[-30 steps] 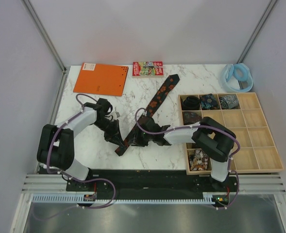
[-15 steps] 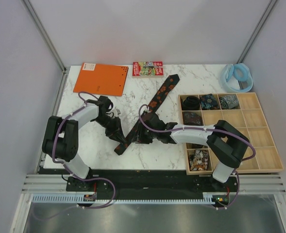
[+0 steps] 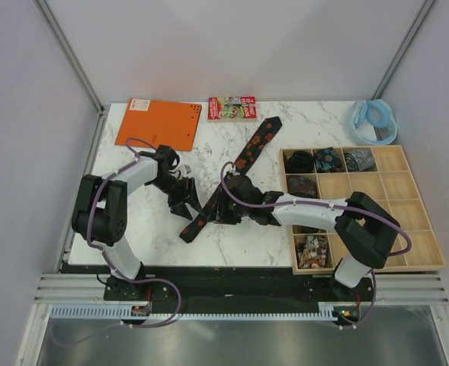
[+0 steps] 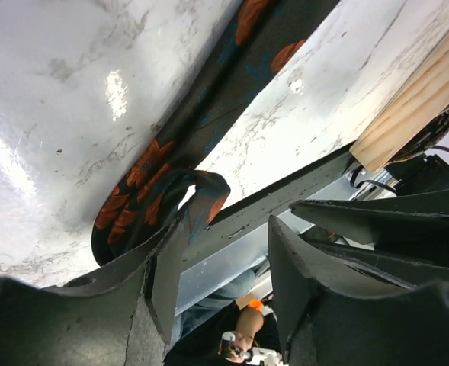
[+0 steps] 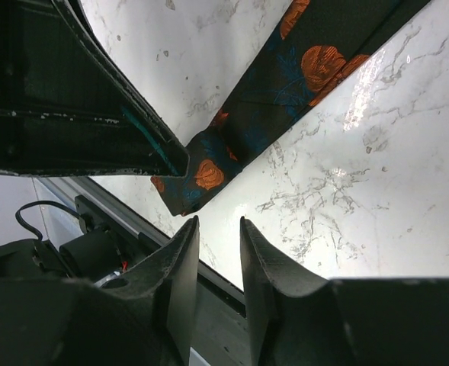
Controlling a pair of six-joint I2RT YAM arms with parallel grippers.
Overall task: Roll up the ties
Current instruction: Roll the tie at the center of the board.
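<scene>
Left claw (image 4: 226,229): half spread, empty; folded end of tie (image 4: 205,114) just beside one finger.
Right claw (image 5: 216,225): narrowly parted, empty; tie just beyond fingertips, flat on bench (image 5: 361,191).

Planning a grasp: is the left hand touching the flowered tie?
Cannot tell. In the left wrist view the flowered tie's curled end overlaps the left hand's fingertip; neither gap nor contact shows.

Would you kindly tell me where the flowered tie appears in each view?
Top external: the flowered tie runs diagonally across mid-table.
Left wrist: the tie slants from top centre to lower left.
Right wrist: the tie slants from upper right to centre.
Shared landmark: white marble tabletop.
</scene>
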